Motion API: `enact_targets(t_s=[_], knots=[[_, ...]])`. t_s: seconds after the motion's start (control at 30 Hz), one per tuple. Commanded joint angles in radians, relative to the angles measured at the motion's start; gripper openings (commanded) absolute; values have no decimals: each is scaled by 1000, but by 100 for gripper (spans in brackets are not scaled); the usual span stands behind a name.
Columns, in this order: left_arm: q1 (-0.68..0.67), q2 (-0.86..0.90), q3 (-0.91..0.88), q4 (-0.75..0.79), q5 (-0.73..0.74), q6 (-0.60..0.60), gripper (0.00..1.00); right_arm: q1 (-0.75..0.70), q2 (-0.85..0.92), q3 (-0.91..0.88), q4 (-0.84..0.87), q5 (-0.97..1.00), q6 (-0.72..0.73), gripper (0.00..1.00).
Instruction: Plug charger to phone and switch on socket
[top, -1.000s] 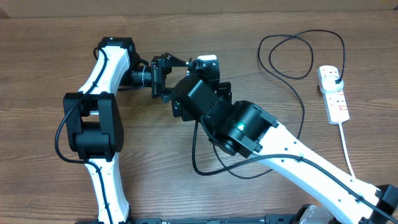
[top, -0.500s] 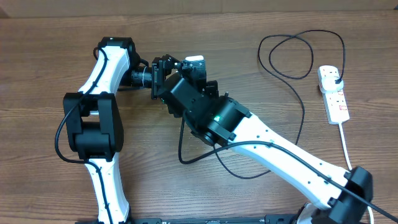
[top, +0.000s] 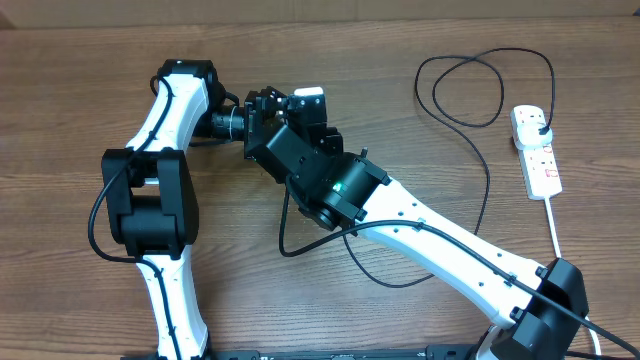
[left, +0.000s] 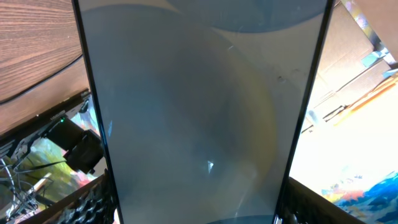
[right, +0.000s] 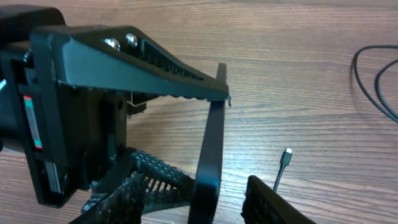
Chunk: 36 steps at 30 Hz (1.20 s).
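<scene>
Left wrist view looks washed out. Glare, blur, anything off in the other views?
Left wrist: phone fills the frame, its screen just a hazy grey reflection; the background at right is blown out. Right wrist: charger tip and table are sharp, with no glare. Overhead: even light, soft shadows, sharp.

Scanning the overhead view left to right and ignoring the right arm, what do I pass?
left arm → phone → charger, its big loop → socket
</scene>
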Motion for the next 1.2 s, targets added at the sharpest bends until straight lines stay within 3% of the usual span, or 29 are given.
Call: enact_targets(t_s=[0.0,0.13,1.17], knots=[[5,5,26,5,28,27,80,-7,-8,21,-10,-34,0,50],[5,5,26,21,28,27,80,-8,-8,21,-11,-36,0,41],[5,5,26,27,36,11,80,-9,4,21,-12,-37,46,24]])
